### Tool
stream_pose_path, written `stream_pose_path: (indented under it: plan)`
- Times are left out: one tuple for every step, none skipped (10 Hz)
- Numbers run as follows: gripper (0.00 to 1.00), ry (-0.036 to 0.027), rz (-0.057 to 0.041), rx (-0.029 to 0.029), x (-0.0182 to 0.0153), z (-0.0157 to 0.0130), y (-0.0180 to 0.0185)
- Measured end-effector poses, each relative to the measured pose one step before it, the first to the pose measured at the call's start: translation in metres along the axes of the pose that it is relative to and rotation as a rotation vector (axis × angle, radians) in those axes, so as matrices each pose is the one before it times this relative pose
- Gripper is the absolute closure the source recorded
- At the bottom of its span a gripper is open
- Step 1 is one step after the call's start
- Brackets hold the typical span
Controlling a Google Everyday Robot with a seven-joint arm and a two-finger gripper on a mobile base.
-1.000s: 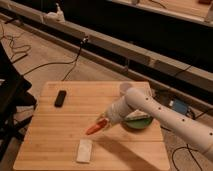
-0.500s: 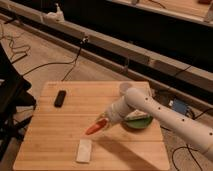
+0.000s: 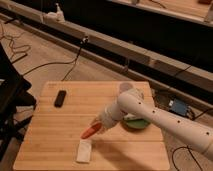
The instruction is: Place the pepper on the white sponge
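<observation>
The orange-red pepper [image 3: 90, 131] is held in my gripper [image 3: 100, 125] just above the wooden table [image 3: 60, 120], tilted with its tip down-left. The white sponge [image 3: 84, 150] lies flat near the table's front edge, just below and slightly left of the pepper's tip. The two are close but apart. My white arm [image 3: 160, 117] reaches in from the right. The gripper is shut on the pepper's upper end.
A black remote [image 3: 60, 98] lies at the table's left back. A green bowl [image 3: 135, 121] sits behind my arm, with a whitish block [image 3: 126, 87] at its left rim. Cables run over the floor at the left, and a blue item [image 3: 177, 106] lies right of the table.
The gripper with the pepper has moved slightly down and left, toward the white sponge.
</observation>
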Motion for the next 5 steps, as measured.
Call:
stream_pose_path:
  plan:
    - [1.0, -0.03067, -0.01193, -0.00455, -0.01491, 0.00883, 0.0007]
    - [1.0, -0.06289, -0.00582, -0.00438, -0.02151, 0.01371, 0.00131]
    - [1.0, -0.05862, -0.01027, -0.00847, -0.01763, 0.01344, 0.00191]
    - [1.0, -0.04403, -0.00768, -0.01313, -0.01083, 0.01221, 0.00319]
    - [1.0, -0.04357, -0.00574, -0.0184, -0.00819, 0.01405, 0.00368]
